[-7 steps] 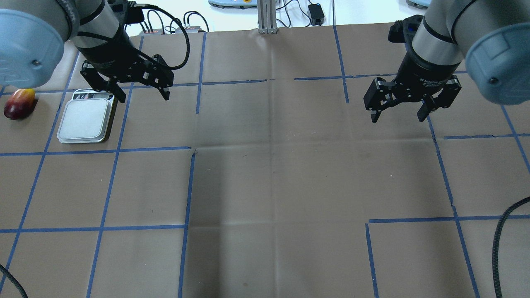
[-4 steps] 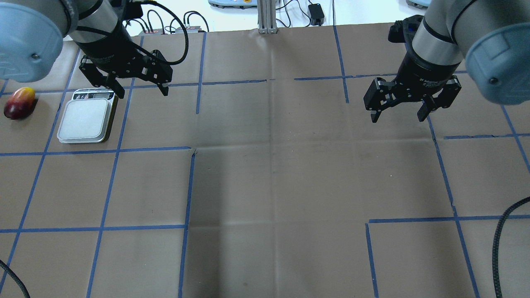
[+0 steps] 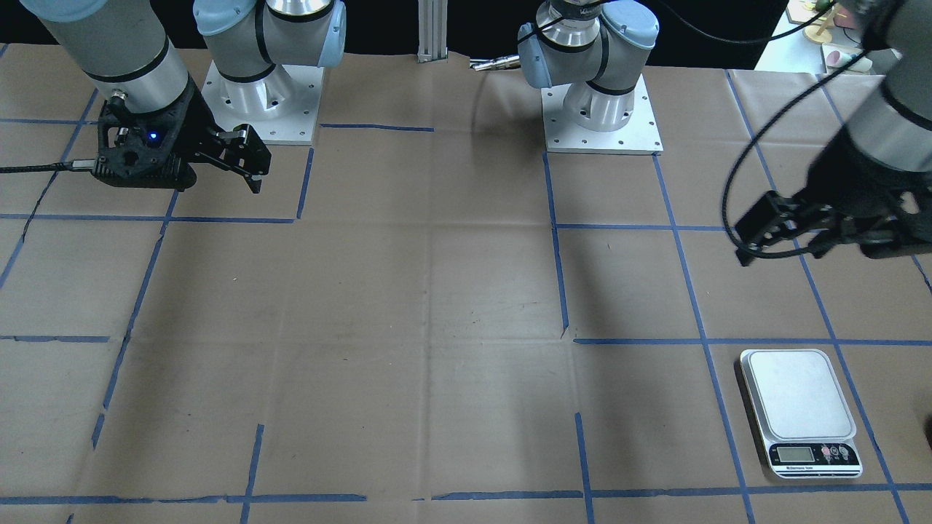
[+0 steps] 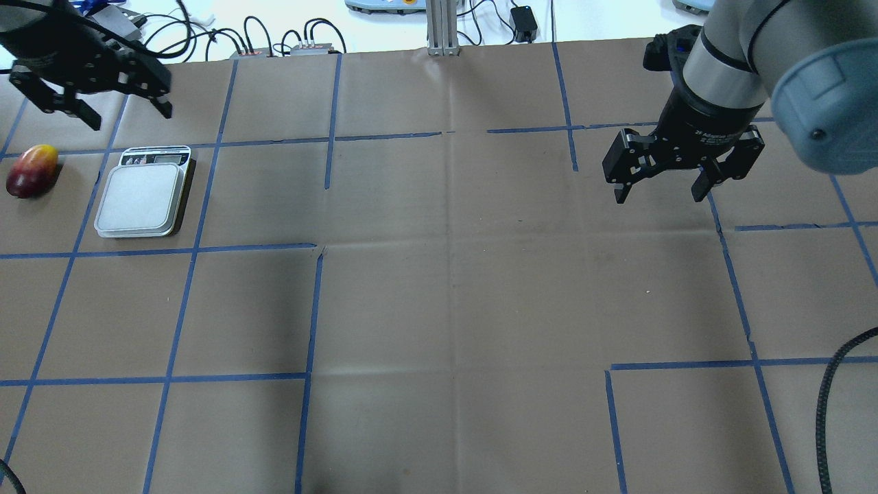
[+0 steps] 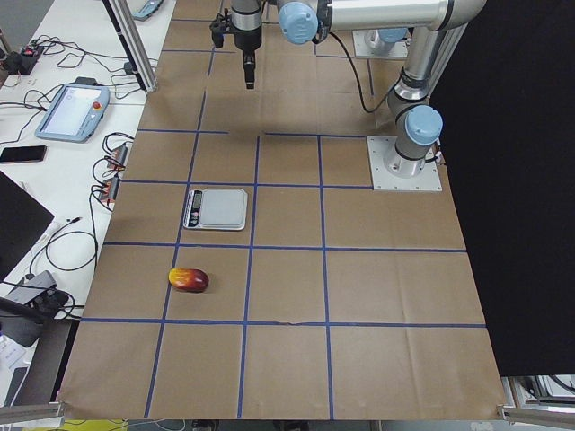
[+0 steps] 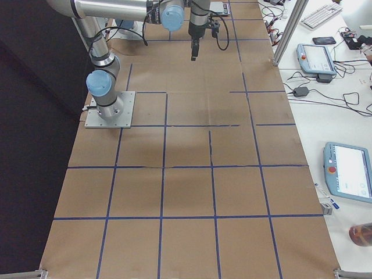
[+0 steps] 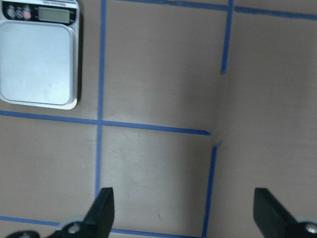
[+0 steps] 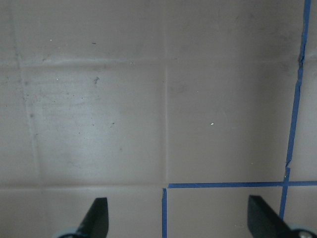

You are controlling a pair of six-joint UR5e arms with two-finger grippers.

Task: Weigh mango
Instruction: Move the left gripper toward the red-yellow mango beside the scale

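The mango (image 4: 31, 171), dark red with a yellow end, lies on the brown paper at the far left, left of the scale; it also shows in the exterior left view (image 5: 189, 280). The silver scale (image 4: 143, 192) stands empty, its display at the far end, and shows in the left wrist view (image 7: 38, 54) and the front-facing view (image 3: 797, 407). My left gripper (image 4: 130, 116) is open and empty, raised beyond the scale's far edge; in its wrist view (image 7: 184, 213) only paper lies between its fingers. My right gripper (image 4: 658, 195) is open and empty over the right half (image 8: 178, 218).
Blue tape lines divide the brown paper into squares. Cables, boxes and a metal post (image 4: 442, 27) stand beyond the table's far edge. A black cable (image 4: 833, 384) hangs at the right edge. Both robot bases (image 3: 601, 109) stand at the robot's side.
My left gripper has moved left and farther back, from over the scale's far right corner to beyond its far left. It stays open. The right arm, mango and scale have not moved.
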